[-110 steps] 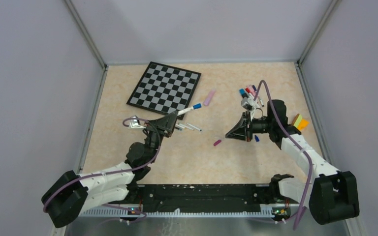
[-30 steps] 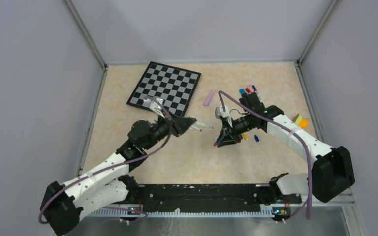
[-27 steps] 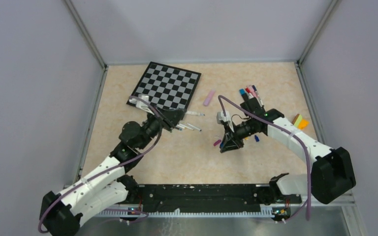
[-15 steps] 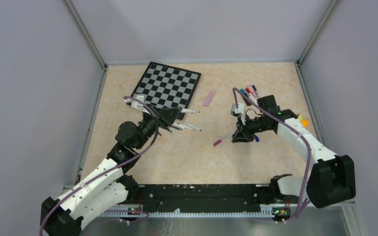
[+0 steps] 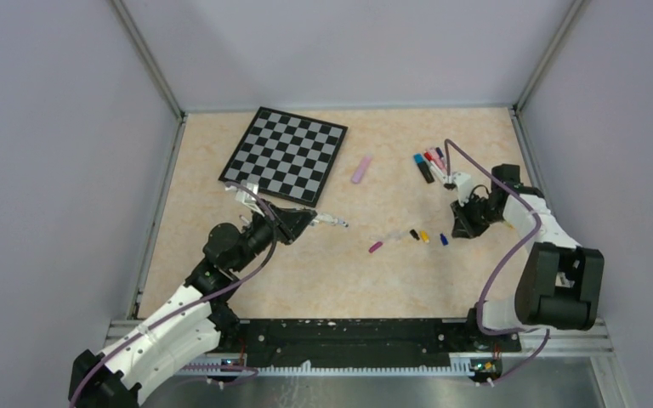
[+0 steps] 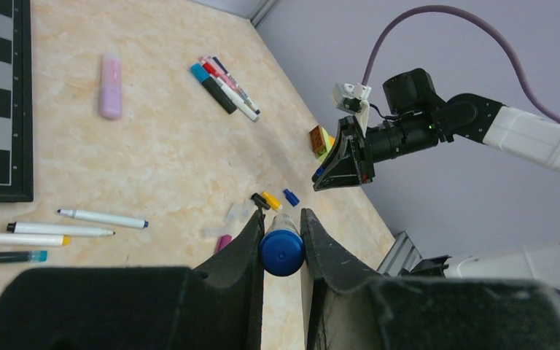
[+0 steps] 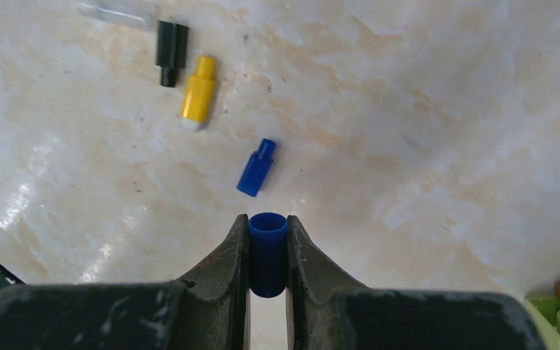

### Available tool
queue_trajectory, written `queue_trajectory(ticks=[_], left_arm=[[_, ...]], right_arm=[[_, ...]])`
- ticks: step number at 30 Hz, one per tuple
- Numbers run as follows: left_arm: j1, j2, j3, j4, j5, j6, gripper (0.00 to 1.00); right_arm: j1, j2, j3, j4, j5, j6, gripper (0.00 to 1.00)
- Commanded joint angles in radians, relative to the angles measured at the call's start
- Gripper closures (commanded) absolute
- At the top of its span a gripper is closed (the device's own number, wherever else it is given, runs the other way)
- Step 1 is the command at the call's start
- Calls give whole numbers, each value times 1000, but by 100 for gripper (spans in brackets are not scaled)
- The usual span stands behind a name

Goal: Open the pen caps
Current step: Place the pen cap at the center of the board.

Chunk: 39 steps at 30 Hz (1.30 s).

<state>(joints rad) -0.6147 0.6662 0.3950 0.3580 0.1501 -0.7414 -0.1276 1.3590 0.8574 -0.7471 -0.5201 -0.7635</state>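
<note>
Gripping blue cap (image 7: 267, 257), mouth fwd, is R pincer (image 7: 267, 220); L pincer (image 6: 281, 216) clamps pen (image 6: 282, 252) end-on, axis fwd.

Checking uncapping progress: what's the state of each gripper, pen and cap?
left gripper: shut on held pen
held pen: clamped, far end looks uncapped
right gripper: shut on blue cap
blue cap: off, clamped
black cap: lying loose
yellow cap: lying loose
small blue cap: lying loose
pink cap: lying loose
far pens: lying, caps on
</note>
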Motion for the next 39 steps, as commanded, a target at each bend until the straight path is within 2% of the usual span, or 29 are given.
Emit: queue_trajectory(ticks=[1, 12, 20, 23, 28, 34, 39], left_arm=[[5, -19, -30, 30, 20, 7, 100], [6, -43, -69, 30, 11, -14, 100], [5, -56, -75, 26, 12, -20, 100], [5, -57, -76, 22, 11, -21, 100], [5, -56, -73, 20, 14, -23, 100], [6, -30, -63, 9, 29, -41, 100], [6, 60, -26, 10, 62, -68, 100]], right_arm=[[-28, 59, -8, 14, 111, -42, 89], [-30, 196, 19, 50, 108, 57, 79], [-30, 224, 42, 44, 84, 82, 62], [-30, 223, 51, 35, 80, 84, 61], [-30, 187, 81, 2, 80, 79, 60], [-30, 98, 144, -64, 48, 58, 54], [-30, 6, 139, -48, -62, 75, 52]])
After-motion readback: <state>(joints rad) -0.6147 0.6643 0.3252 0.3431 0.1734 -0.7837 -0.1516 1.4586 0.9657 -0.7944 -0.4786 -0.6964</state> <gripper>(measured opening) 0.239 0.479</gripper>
